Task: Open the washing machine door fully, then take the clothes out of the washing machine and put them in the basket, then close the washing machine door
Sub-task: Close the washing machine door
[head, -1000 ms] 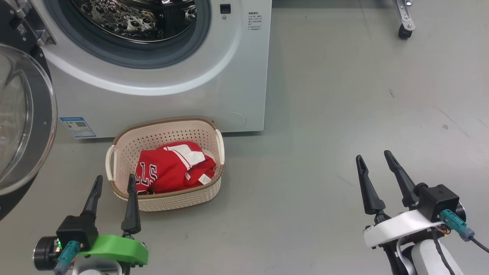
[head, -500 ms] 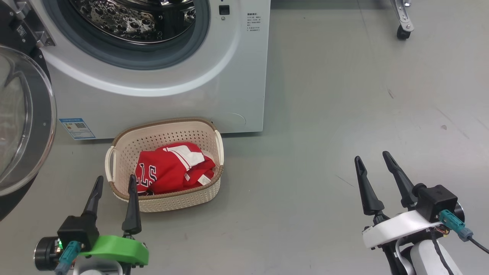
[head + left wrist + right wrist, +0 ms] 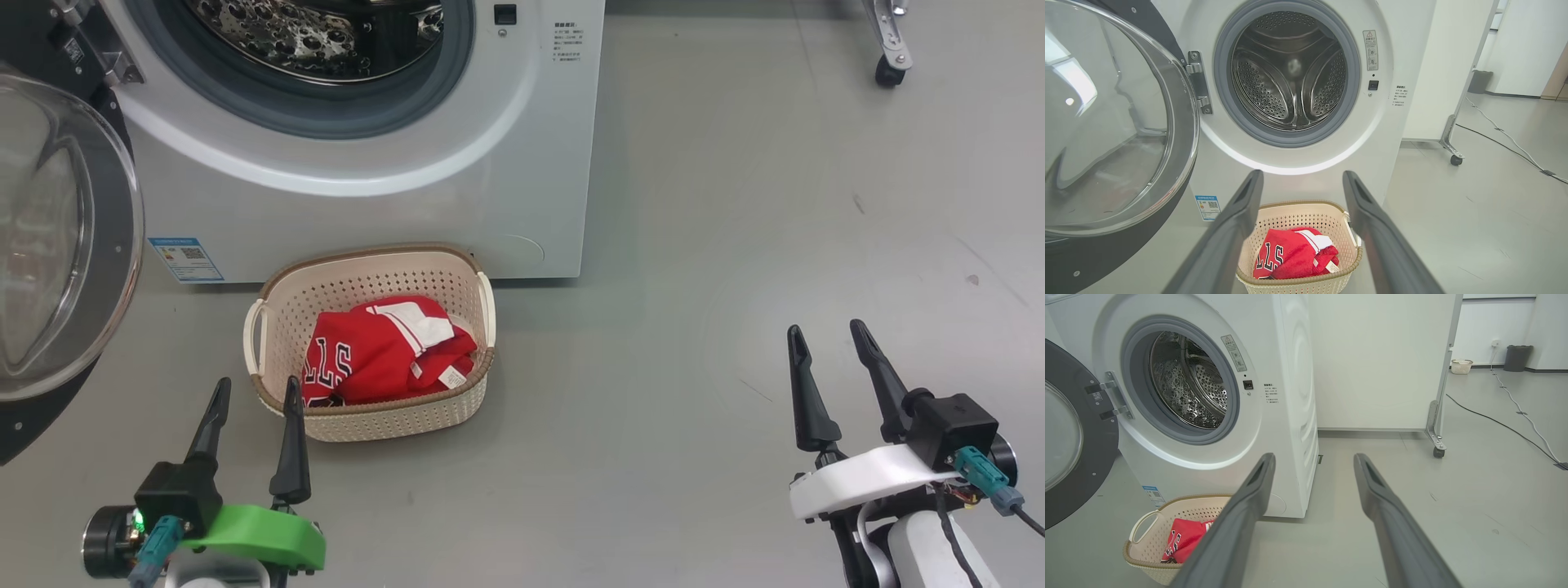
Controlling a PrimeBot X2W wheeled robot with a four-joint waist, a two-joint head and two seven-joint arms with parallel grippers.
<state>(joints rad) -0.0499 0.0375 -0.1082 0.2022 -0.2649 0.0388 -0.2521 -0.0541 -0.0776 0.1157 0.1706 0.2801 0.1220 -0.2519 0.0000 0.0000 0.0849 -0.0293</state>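
Camera shifted; left pincer (image 3: 258,382) and right pincer (image 3: 825,327) gape empty; door (image 3: 57,237) cropped.

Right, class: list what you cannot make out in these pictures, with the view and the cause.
1. Head view: the top edge cuts off the upper drum of the washing machine.
2. Left wrist view: the warning label has print too small to read.
3. Right wrist view: the right hand covers part of the basket.
4. Head view: how many clothes there are; folds hide it.
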